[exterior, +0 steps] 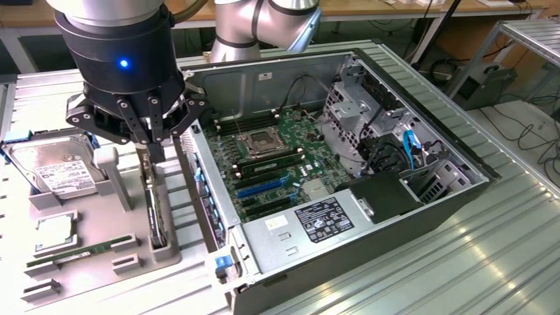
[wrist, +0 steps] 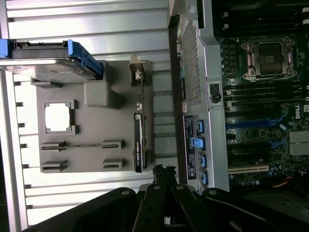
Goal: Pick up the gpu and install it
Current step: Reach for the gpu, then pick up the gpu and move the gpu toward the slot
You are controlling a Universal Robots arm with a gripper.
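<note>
Gripper [exterior: 154, 156] jaws fully closed, nothing between them. It hangs over the grey fixture tray [exterior: 92, 220] on the exterior view's left, just beside the open PC case [exterior: 368, 262]. The gpu [exterior: 157, 213] stands on edge in the tray's slot nearest the case, directly below the fingertips and running toward the near side. Tips sit well above the card's middle-to-near part, not touching it. In the wrist view the card is seated in its slot. Hard drive [exterior: 57, 172] is further left on the tray.
</note>
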